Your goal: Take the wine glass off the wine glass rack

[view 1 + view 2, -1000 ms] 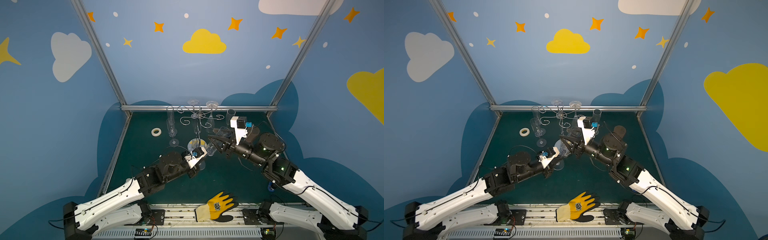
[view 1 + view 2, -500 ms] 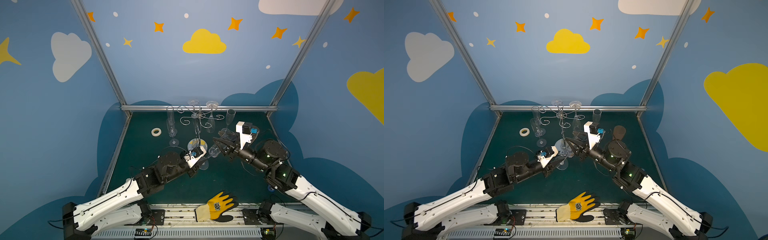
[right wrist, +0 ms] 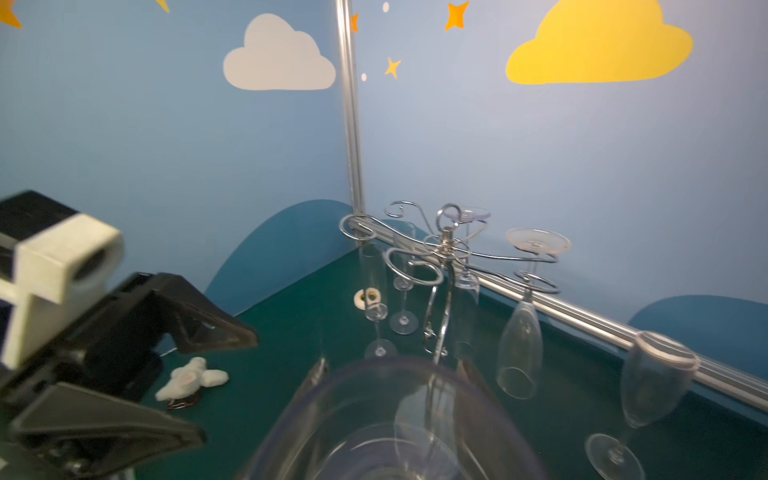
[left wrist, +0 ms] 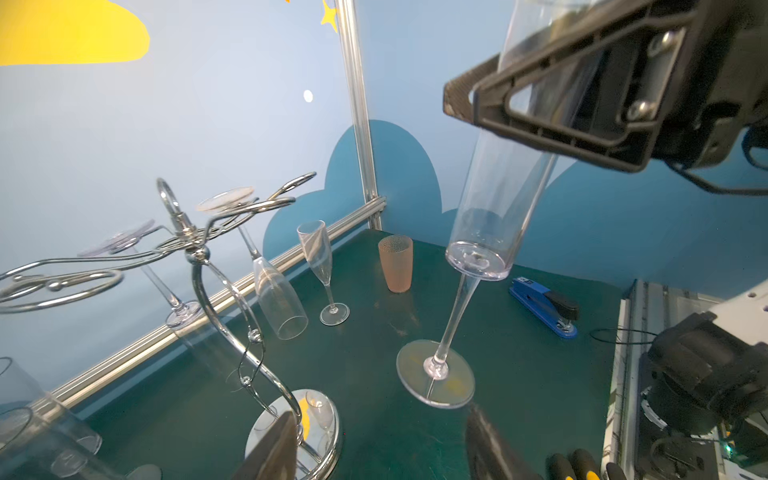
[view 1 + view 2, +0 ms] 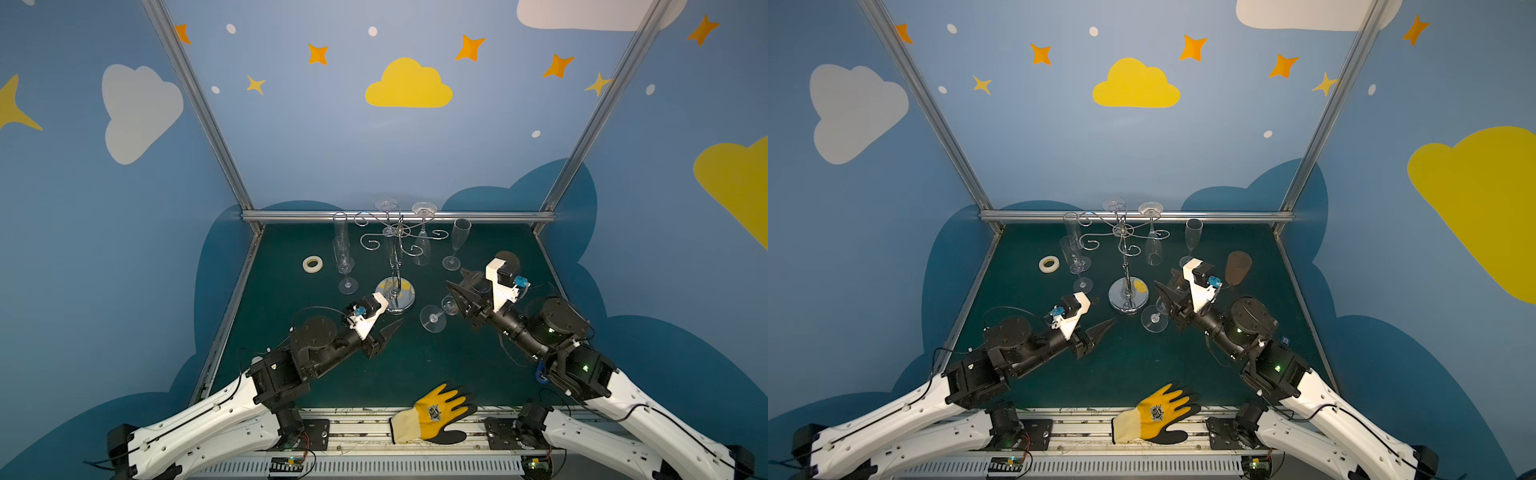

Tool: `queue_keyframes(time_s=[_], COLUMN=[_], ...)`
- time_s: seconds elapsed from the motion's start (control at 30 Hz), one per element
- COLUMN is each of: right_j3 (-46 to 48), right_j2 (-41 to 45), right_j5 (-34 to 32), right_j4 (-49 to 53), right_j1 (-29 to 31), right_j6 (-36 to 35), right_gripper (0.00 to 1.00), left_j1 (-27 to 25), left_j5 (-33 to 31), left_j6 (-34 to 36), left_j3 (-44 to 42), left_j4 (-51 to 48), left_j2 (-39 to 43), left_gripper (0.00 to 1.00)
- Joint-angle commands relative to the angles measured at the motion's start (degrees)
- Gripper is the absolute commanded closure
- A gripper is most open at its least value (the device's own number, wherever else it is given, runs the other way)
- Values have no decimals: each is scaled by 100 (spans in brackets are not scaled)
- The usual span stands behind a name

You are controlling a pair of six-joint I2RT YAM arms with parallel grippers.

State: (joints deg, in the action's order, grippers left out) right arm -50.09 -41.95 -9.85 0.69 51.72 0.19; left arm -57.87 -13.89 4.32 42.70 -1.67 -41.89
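The chrome wine glass rack stands mid-table, shown in both top views and in the left wrist view. Two glasses hang upside down from its arms. My right gripper is shut on the bowl of a clear wine glass, clear of the rack and to its right. The glass is tilted, its foot low over the mat. Its rim fills the right wrist view between my fingers. My left gripper stands open and empty just in front of the rack base.
Two flutes stand left of the rack and one to its right. A tape roll, brown cup, blue stapler, white soft toy and yellow glove lie around. Metal rails edge the mat.
My left gripper, shut by the rack base a second ago, has opened and drawn back a little. My right gripper has carried the glass rightwards and forwards, away from the rack.
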Motion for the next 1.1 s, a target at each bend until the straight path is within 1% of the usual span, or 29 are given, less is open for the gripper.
queue_keyframes(time_s=[0.0, 0.1, 0.2, 0.33, 0.5, 0.63, 0.73, 0.8, 1.07], right_j3=[234, 575, 847, 1040, 926, 533, 179, -10, -119], right_j2=[65, -40, -311, -981, -1914, -2622, -3072, -3335, -4067], right_j5=[-488, -331, 76, 771, 1384, 1725, 1715, 1589, 1683], right_j4=[-212, -588, -1126, -1861, -2545, -2475, -2234, -2178, -2812], right_j1=[-253, -670, -1267, -2128, -2759, -3081, -3175, -3208, -3412], right_j6=[-397, -510, -489, -256, -395, -465, -579, -560, -547], right_gripper=[72, 72, 72, 73, 73, 73, 73, 74, 74], left_j1=[14, 12, 12, 12, 18, 34, 68, 104, 409], left_j5=[-319, -449, -583, -787, -1079, -1327, -1460, -1510, -1379], left_j6=[-234, -319, -358, -378, -365, -248, -164, -133, -54], left_j3=[-131, -185, -217, -221, -241, -240, -225, -205, -40], left_j4=[220, 229, 246, 264, 421, 680, 788, 832, 985], left_j2=[187, 298, 349, 318, 278, 262, 204, 152, -199], left_gripper=[36, 36, 36, 35, 35, 34, 33, 33, 32])
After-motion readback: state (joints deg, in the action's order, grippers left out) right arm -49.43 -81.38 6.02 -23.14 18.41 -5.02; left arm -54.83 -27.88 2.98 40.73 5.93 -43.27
